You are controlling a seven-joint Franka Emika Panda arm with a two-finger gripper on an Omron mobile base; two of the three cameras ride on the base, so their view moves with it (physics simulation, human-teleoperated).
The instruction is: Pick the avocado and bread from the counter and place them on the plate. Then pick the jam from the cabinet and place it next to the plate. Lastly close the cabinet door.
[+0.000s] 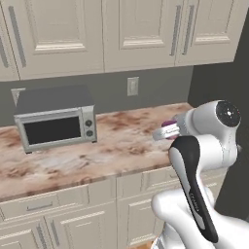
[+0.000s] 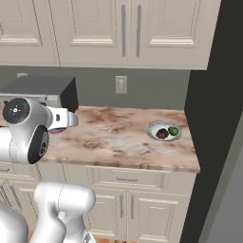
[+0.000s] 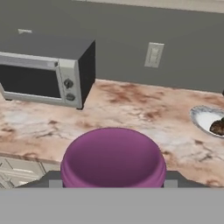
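My gripper is shut on the jam, a purple jar with its round end facing the hand view. In the left base view the jam peeks out by the gripper above the counter's right part. The right base view has the jam under the hand, left of the counter's middle. Far to the right, the white plate holds the dark brown bread and the green avocado. The plate and bread sit at the hand view's right edge.
A grey microwave stands on the marble counter at the left, against the wall. A wall outlet is behind the counter. The upper cabinet doors in view are shut. A dark tall panel bounds the counter's right end.
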